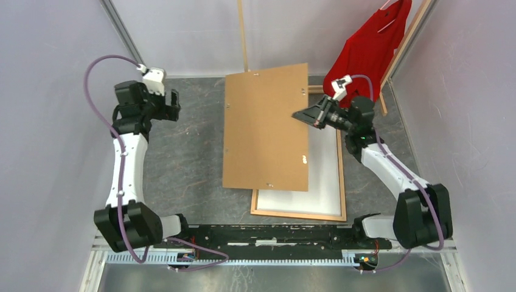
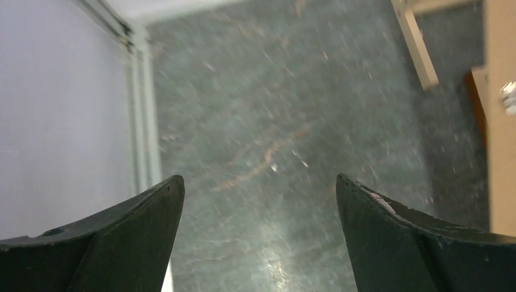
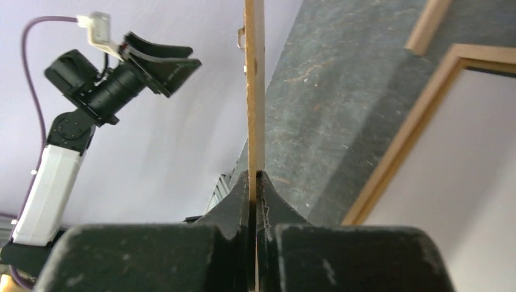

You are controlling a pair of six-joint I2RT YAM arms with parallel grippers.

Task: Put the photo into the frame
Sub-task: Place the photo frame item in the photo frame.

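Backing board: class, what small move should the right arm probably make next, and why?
Probably shift the board right and nearer, squaring it over the frame. The right fingers pinch its edge; it hangs skewed, covering only part of the photo lying white side up inside.

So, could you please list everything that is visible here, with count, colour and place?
panel: one, brown, lifted over the frame's left part
frame: one, orange-brown, flat on the table, near right
photo: one, white side up, inside the frame
shirt: one, red, hanging far right
rack: one, pale wood, far side, partly seen
table: one, dark grey
left gripper: black, open, over bare table
right gripper: black, shut on the panel's edge
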